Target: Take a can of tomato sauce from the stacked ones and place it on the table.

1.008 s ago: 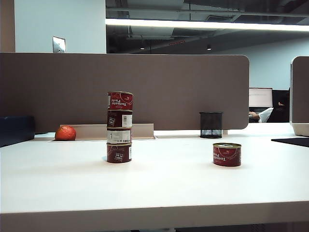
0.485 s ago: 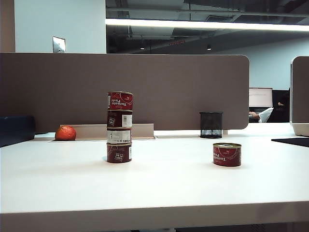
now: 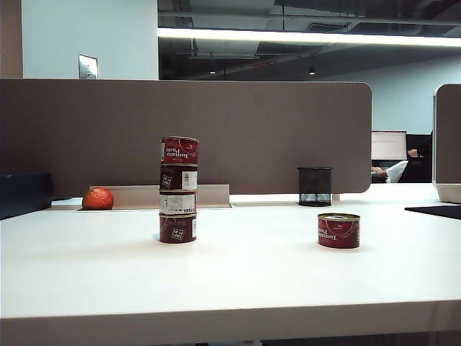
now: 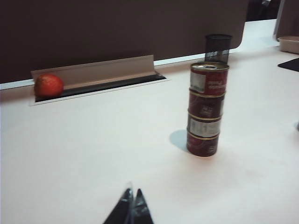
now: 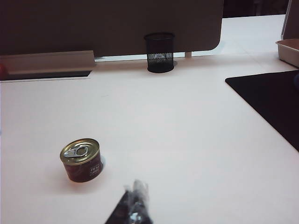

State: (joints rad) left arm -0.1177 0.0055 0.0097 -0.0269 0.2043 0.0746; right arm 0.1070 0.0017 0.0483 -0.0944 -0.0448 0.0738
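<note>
on table [image 3: 245, 281]: four stacked ones [image 3: 178, 189], one can of tomato sauce [image 3: 338, 231] apart; left gripper [image 4: 132, 205], right gripper [image 5: 135, 200] both closed, empty.

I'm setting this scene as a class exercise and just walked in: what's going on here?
Nothing is being handled right now. One tomato paste can stands alone on the table, apart from a stack of four cans. The left gripper is shut and empty, back from the stack; the right gripper is shut and empty, near the lone can. An orange-red fruit and a black mesh cup sit by the partition.
</note>
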